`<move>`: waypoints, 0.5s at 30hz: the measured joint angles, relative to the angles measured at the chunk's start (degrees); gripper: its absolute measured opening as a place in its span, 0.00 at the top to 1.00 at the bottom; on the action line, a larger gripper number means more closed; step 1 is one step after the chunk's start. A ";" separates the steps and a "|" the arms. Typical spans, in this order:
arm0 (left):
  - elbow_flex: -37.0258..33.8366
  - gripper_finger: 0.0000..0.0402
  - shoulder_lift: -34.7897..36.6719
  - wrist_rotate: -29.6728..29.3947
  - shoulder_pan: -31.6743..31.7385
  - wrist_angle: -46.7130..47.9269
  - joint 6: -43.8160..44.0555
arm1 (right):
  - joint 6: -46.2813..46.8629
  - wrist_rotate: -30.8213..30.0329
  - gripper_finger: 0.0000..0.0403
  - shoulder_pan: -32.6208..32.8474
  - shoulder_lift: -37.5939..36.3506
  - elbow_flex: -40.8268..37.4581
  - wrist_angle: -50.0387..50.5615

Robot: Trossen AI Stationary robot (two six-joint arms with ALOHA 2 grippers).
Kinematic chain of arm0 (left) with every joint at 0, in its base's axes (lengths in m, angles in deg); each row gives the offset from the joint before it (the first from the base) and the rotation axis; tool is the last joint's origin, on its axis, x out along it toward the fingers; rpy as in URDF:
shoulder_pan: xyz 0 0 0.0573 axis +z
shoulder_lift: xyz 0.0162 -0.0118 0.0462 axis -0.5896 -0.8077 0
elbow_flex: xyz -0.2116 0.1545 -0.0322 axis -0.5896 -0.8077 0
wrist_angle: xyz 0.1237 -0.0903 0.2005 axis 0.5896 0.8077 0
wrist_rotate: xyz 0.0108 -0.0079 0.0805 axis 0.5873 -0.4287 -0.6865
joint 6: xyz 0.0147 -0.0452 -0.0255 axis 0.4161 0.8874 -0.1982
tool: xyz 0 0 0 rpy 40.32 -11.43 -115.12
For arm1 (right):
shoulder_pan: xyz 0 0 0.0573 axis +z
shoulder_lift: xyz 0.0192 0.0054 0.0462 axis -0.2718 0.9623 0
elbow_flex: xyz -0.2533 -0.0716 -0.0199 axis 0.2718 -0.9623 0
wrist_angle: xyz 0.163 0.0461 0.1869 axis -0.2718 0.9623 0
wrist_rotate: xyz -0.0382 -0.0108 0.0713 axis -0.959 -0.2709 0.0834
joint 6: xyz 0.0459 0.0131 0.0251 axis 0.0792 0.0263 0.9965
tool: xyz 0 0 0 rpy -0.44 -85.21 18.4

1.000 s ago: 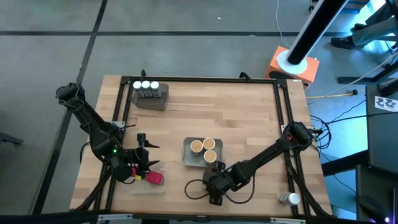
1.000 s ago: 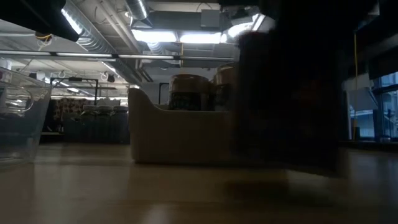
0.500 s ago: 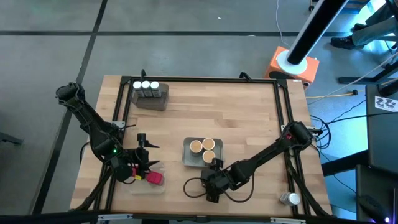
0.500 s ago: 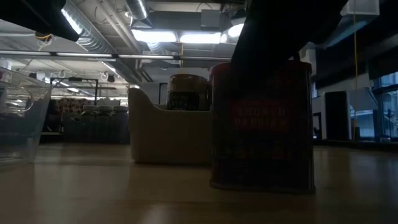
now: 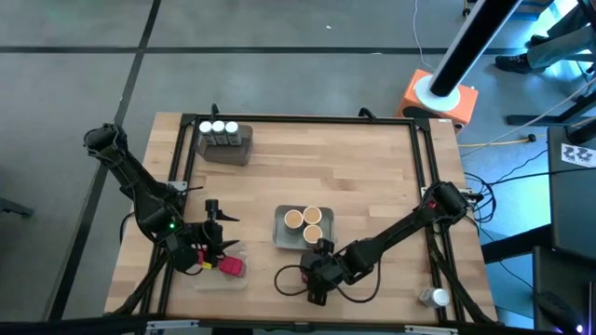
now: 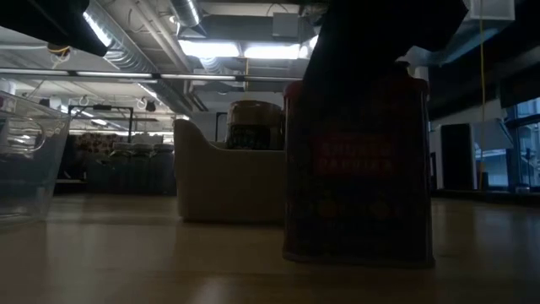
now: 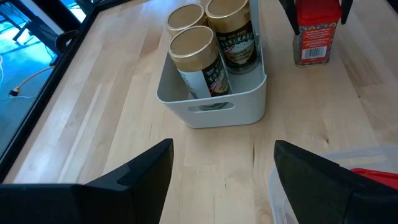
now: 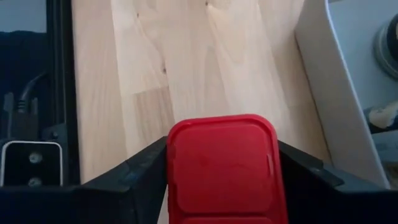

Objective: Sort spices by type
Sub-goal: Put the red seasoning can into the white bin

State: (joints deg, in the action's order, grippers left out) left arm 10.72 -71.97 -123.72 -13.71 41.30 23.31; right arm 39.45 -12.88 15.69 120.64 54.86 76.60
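One red tin (image 8: 222, 167) is standing upright near the desk's (image 5: 372, 167) front edge, right claw (image 5: 314, 276) straddling it, contact unclear; left claw (image 7: 221, 171) is waiting wide.

three white-capped jars (image 5: 218, 127), three tan-lidded jars (image 5: 306, 221), two red tins (image 7: 318, 31).

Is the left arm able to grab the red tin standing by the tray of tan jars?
Probably not yet: the right gripper already straddles the red tin, so it is in the way. The left gripper sits open by the clear tray.
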 joint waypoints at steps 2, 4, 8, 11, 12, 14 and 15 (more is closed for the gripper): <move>0.00 0.35 0.00 0.00 0.00 0.02 0.00 | -0.01 0.67 0.39 0.00 0.00 0.00 0.08; 0.00 0.35 0.00 0.00 0.02 0.03 0.00 | -0.31 2.00 0.39 0.00 0.00 0.00 0.58; 0.00 0.35 0.00 0.00 0.00 0.02 0.00 | -0.38 2.71 0.38 0.55 0.02 0.00 2.10; 0.00 0.35 0.00 0.00 0.02 0.02 0.00 | -0.70 1.29 0.41 0.83 0.02 0.00 2.14; 0.00 0.35 0.00 0.00 0.00 0.02 0.13 | -0.96 1.17 0.43 0.83 0.02 0.00 2.17; 0.00 0.35 0.00 0.00 0.00 0.06 0.86 | -1.01 1.13 0.46 0.83 0.04 0.00 2.11; 0.00 0.35 0.00 0.00 0.02 0.08 1.15 | -0.99 1.14 0.46 0.83 0.04 0.00 2.05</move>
State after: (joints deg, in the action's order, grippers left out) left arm 10.72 -71.97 -123.72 -13.70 41.37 24.46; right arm 38.46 -11.74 16.52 120.68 54.86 78.65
